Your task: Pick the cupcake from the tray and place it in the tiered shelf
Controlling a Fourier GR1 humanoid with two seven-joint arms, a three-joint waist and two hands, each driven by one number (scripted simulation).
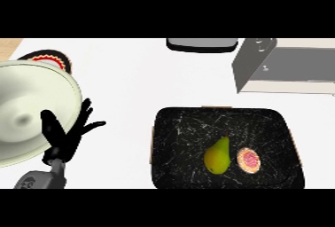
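Inside black tray (177, 133): pear (218, 156) beside cupcake (249, 160), apart.

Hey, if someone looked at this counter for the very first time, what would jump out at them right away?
Probably the black marbled tray at lower right, holding a green pear with a pink-topped cupcake just right of it. Next, the big pale bowl-like shape filling the left side, with the robot's left hand open in front of it, fingers up. A grey tiered shelf stands at the upper right.
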